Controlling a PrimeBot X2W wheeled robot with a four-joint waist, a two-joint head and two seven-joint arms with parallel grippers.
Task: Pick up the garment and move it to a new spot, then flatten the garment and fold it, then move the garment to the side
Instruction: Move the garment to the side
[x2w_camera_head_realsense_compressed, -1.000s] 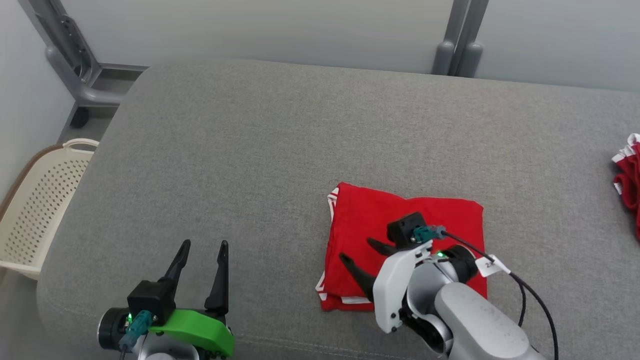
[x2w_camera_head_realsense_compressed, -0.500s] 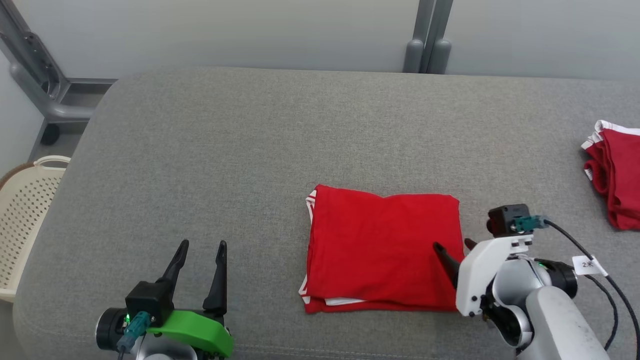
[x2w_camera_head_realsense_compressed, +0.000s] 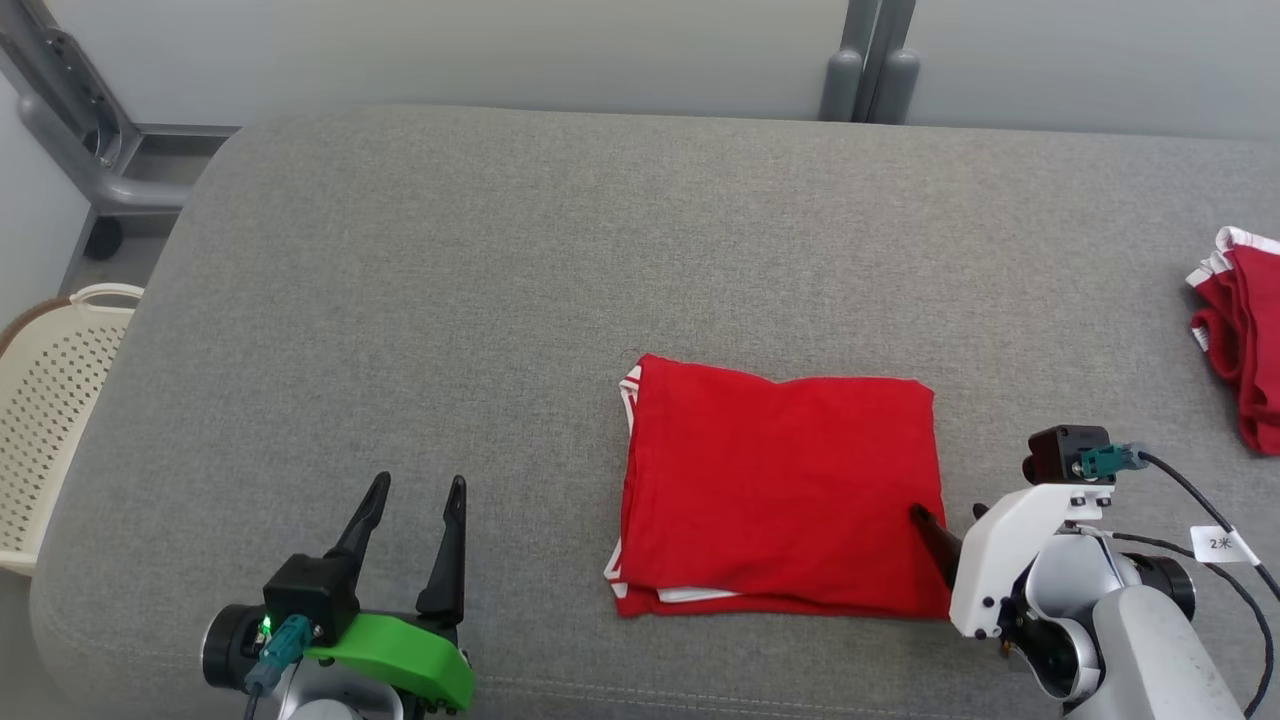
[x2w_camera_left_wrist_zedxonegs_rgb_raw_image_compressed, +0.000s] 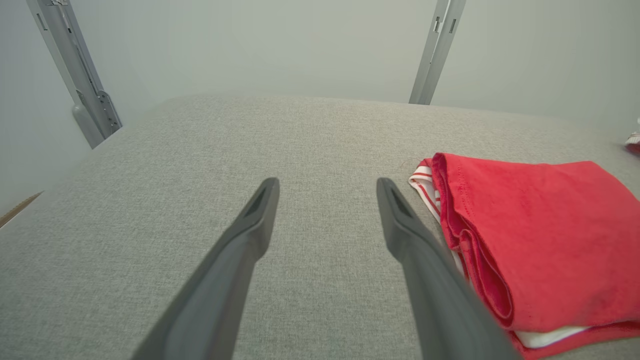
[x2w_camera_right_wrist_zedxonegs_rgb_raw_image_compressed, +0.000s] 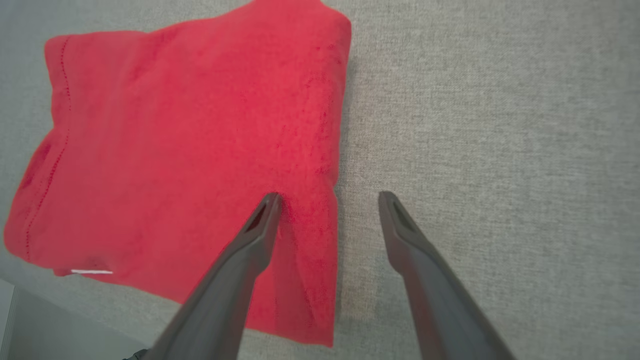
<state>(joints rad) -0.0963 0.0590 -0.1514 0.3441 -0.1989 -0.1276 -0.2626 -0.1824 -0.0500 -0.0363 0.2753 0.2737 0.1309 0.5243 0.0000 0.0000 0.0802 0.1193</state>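
The garment (x2w_camera_head_realsense_compressed: 780, 480) is a red cloth with white trim, folded into a flat rectangle near the front of the grey cushion (x2w_camera_head_realsense_compressed: 500, 280). My right gripper (x2w_camera_head_realsense_compressed: 948, 512) is open at the garment's right edge, holding nothing. In the right wrist view, one finger (x2w_camera_right_wrist_zedxonegs_rgb_raw_image_compressed: 250, 240) lies over the garment (x2w_camera_right_wrist_zedxonegs_rgb_raw_image_compressed: 190, 150) and the other finger (x2w_camera_right_wrist_zedxonegs_rgb_raw_image_compressed: 415, 250) over bare grey fabric, the right gripper (x2w_camera_right_wrist_zedxonegs_rgb_raw_image_compressed: 328, 196) straddling the edge. My left gripper (x2w_camera_head_realsense_compressed: 418, 487) stands open and empty, well left of the garment. The left wrist view has the left gripper (x2w_camera_left_wrist_zedxonegs_rgb_raw_image_compressed: 327, 185) beside the garment's (x2w_camera_left_wrist_zedxonegs_rgb_raw_image_compressed: 540, 235) layered folds.
A second red and white garment (x2w_camera_head_realsense_compressed: 1240, 340) lies bunched at the cushion's right edge. A cream perforated basket (x2w_camera_head_realsense_compressed: 50, 400) stands on the floor to the left. Grey metal frame legs (x2w_camera_head_realsense_compressed: 70, 120) and a post (x2w_camera_head_realsense_compressed: 865, 70) rise behind the cushion.
My right gripper has drawn back from over the garment's middle to its right edge, still open. The head camera has shifted. The left arm has kept its place.
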